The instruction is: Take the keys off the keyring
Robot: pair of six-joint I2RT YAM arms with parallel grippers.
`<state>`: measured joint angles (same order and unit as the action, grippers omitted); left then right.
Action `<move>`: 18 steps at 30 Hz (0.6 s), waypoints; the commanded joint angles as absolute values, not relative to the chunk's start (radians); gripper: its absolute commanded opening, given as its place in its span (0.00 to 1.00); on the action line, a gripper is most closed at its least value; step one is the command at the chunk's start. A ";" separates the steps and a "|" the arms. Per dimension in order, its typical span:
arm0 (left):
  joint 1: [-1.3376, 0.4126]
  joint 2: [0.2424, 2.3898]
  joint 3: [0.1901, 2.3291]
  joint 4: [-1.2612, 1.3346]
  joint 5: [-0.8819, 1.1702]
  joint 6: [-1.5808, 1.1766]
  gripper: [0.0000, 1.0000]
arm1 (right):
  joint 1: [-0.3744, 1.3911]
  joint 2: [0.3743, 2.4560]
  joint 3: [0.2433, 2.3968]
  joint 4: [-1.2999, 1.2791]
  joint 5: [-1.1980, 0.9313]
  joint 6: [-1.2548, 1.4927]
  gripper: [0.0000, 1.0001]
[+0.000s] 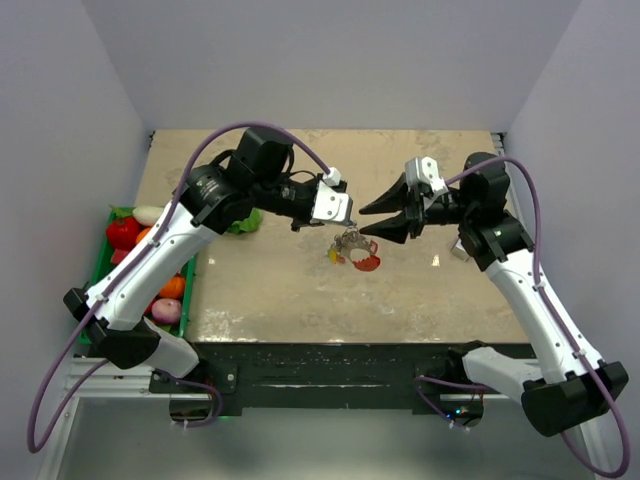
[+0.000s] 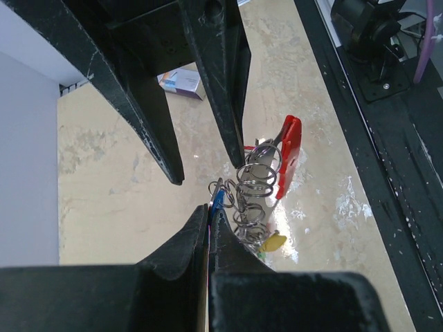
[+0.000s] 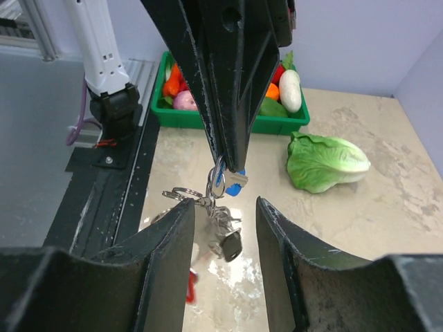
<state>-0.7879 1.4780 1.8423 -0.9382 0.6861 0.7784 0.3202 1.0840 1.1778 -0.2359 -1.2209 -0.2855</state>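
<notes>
Above the middle of the table, the left gripper, clamped on the blue-headed key, suspends the keyring with the keys apparently all attached, the right gripper stands at its 3 o'clock with jaws apart and empty, so removal appears not yet begun.

The keys hang in mid-air, bunched on the keyring, a cluster of silvery loops. The blue key is uppermost; the red fob dangles lowest.
</notes>
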 commanded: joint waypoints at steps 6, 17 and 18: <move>-0.796 1.470 1.899 -0.908 0.698 0.790 0.00 | 0.324 1.109 1.155 -0.068 -1.197 -0.150 0.40; -0.798 1.463 1.898 -0.879 0.660 0.765 0.00 | 0.324 1.082 1.129 -0.049 -1.264 -0.117 0.34; -0.798 1.463 1.898 -0.876 0.657 0.762 0.00 | 0.325 1.077 1.126 -0.060 -1.264 -0.118 0.35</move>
